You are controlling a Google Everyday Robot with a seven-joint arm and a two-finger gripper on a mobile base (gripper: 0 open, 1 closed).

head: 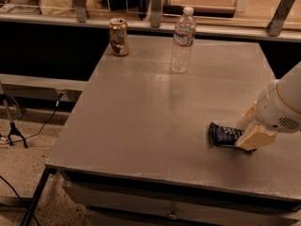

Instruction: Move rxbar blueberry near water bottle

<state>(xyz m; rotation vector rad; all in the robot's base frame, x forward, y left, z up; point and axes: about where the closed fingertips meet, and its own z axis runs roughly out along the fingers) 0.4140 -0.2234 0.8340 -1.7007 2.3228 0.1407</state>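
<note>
The pale two-finger gripper (242, 134), at the grey table's (155, 117) four o'clock, pinches the right end of the dark navy, flat-wrapped rxbar blueberry (223, 134). Lift it clear and carry it toward eleven o'clock. Set it down just short of the tall clear plastic water bottle (182, 41), which looks easy to topple.

The jaws sit low over the near right part of the counter (141, 112), at the right end of the rxbar blueberry (225, 134). Beyond the jaws and to their left, the surface lies bare up to the water bottle (182, 41), well apart. Farther left stands a can (118, 36). A raised ledge (216, 29) runs behind both.
</note>
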